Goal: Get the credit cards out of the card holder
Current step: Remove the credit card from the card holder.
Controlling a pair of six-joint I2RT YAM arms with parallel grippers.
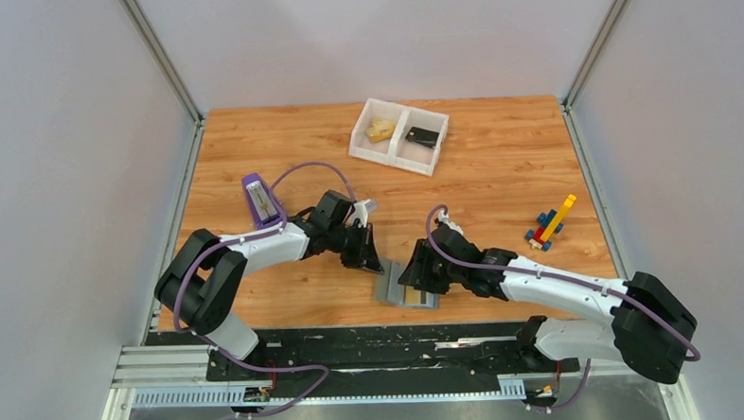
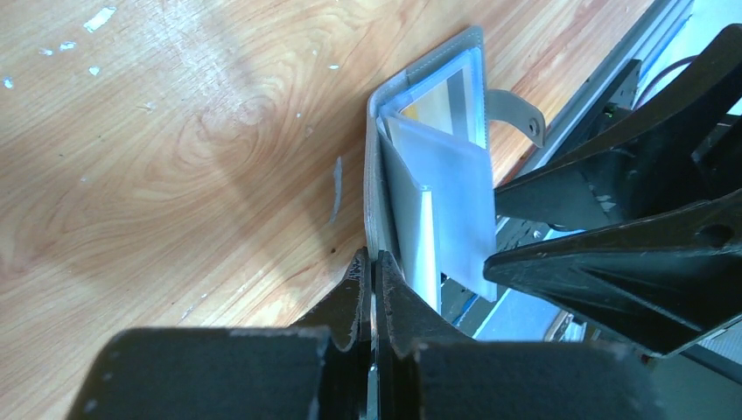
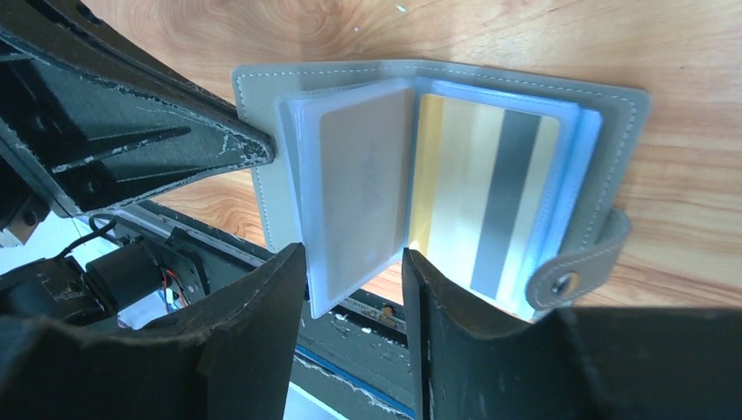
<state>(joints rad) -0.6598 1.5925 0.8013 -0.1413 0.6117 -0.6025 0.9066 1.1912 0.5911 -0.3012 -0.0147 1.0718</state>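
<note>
The grey card holder point(image 1: 398, 289) lies open near the table's front edge. My left gripper point(image 1: 363, 251) is shut on the edge of its left panel point(image 2: 374, 188), which stands tilted up. In the right wrist view the card holder point(image 3: 617, 131) shows clear plastic sleeves point(image 3: 359, 192), and a gold credit card point(image 3: 455, 184) with a grey stripe sits in the right-hand sleeve. My right gripper point(image 3: 354, 262) is open, its fingers on either side of the lower edge of a raised sleeve leaf. The left gripper's fingers point(image 3: 175, 131) show at the upper left.
A white two-compartment tray point(image 1: 370, 148) stands at the back with a yellow item point(image 1: 381, 129) and a black piece point(image 1: 424, 137) in it. A purple-and-white object point(image 1: 262, 198) stands at the left. A toy-brick figure point(image 1: 551, 224) lies at the right. The black rail point(image 1: 374, 347) runs along the front.
</note>
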